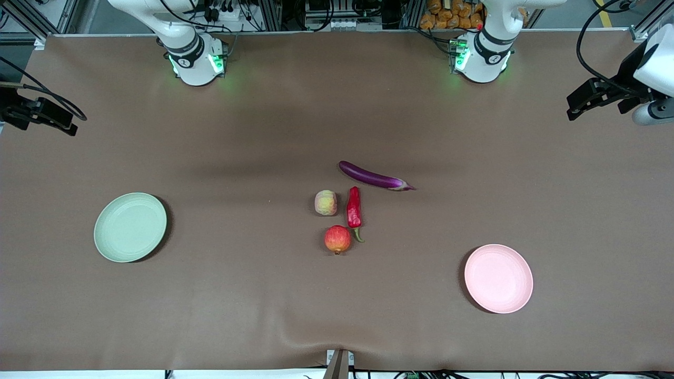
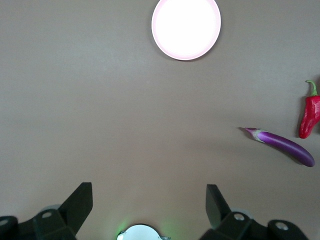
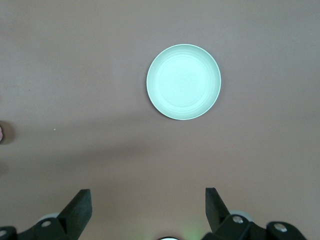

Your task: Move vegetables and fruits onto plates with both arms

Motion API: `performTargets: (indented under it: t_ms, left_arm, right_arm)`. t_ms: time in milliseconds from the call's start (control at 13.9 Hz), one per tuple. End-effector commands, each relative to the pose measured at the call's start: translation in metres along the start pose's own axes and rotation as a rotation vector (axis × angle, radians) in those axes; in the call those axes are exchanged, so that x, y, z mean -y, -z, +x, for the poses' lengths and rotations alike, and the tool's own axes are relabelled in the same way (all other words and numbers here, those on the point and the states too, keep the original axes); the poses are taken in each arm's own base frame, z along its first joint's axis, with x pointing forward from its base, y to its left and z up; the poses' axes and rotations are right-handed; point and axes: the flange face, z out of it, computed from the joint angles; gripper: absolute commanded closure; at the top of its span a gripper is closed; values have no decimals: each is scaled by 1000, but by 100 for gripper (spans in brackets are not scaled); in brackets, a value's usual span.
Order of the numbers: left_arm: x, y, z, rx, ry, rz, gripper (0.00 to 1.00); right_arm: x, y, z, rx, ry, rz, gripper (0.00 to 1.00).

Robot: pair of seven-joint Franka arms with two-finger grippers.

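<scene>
The purple eggplant (image 1: 374,177) lies mid-table, also in the left wrist view (image 2: 285,145). The red chili (image 1: 354,208) (image 2: 310,115) lies just nearer the camera. The pale ribbed apple-like fruit (image 1: 326,202) sits beside the chili, and the red-orange pomegranate (image 1: 337,239) sits nearer still. The green plate (image 1: 130,227) (image 3: 184,82) is at the right arm's end and the pink plate (image 1: 498,278) (image 2: 186,27) at the left arm's end, both empty. My left gripper (image 1: 579,102) (image 2: 150,192) and right gripper (image 1: 66,122) (image 3: 147,197) hang high, open and empty, each over bare table.
Brown cloth covers the table (image 1: 237,131). The arms' green-lit bases (image 1: 197,60) (image 1: 479,58) stand at the edge farthest from the camera. A small mount (image 1: 339,363) sits at the nearest edge. Racks and cables lie past the table.
</scene>
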Motion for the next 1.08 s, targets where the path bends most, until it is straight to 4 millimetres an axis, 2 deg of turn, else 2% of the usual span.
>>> performTargets:
  t_ms: [0, 144, 504, 720, 864, 1008]
  left_arm:
    - [-3, 5, -1, 11, -17, -18, 0]
    - [-1, 1, 0, 19, -16, -19, 0]
    - [-3, 0, -3, 25, -21, -18, 0]
    - [-3, -2, -3, 28, -12, -18, 0]
    - [-4, -5, -4, 36, -6, -15, 0]
    - [-23, -20, -6, 56, -16, -7, 0]
  right_arm:
    - [0, 2, 0, 2, 0, 23, 0]
    - [4, -2, 2, 11, 3, 36, 0]
    - [41, -13, 10, 10, 54, 40, 0]
    - [51, -24, 22, 4, 63, 72, 0]
    - [53, -42, 34, 41, 52, 124, 0]
    - [52, -63, 47, 82, 38, 167, 0]
